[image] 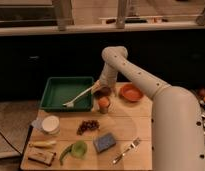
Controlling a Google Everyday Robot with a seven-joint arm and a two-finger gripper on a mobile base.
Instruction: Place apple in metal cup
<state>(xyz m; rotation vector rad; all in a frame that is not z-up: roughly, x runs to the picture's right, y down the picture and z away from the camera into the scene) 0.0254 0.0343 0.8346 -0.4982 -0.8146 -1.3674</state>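
Note:
The apple (pixel 103 102) is a small orange-red ball sitting at the mouth of the metal cup (pixel 104 109). The cup is a short dark cylinder standing on the wooden table just right of the green tray (pixel 53 85). My gripper (pixel 101 92) hangs directly above the apple, very close to it or touching it. The white arm comes down to it from the upper right. The apple's top shows just below the gripper. I cannot tell how deep the apple sits in the cup.
A white utensil (pixel 78 96) leans out of the tray. An orange bowl (pixel 131 93) sits right of the cup. A white container (pixel 50 124), grapes (pixel 87 126), blue sponge (pixel 104 141), fork (pixel 126 150), green cup (pixel 78 148) and banana (pixel 43 144) lie nearer the front.

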